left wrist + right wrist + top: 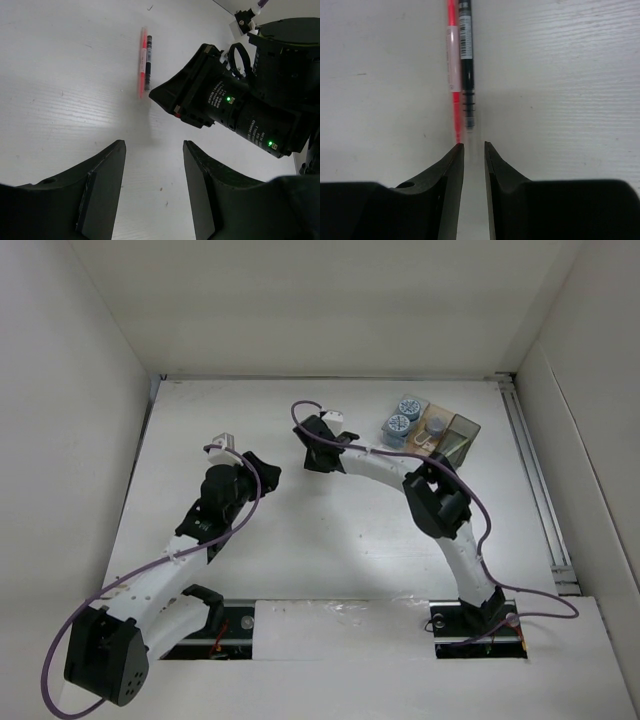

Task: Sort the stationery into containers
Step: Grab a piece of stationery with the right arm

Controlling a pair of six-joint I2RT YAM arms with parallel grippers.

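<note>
Our right arm (440,505) reaches toward 10 o'clock across the surface (330,540). Its jaws are drawn nearly together, leaving a thin slit with nothing in it. Just ahead at 12 o'clock lie the red stick (452,60) and the slim black stick (466,65), side by side, the red one's tip at the left fingertip. The jaws of our left arm (215,500) gape wide and empty. The tray (465,440), at 2 o'clock, holds two discs (408,406).
</note>
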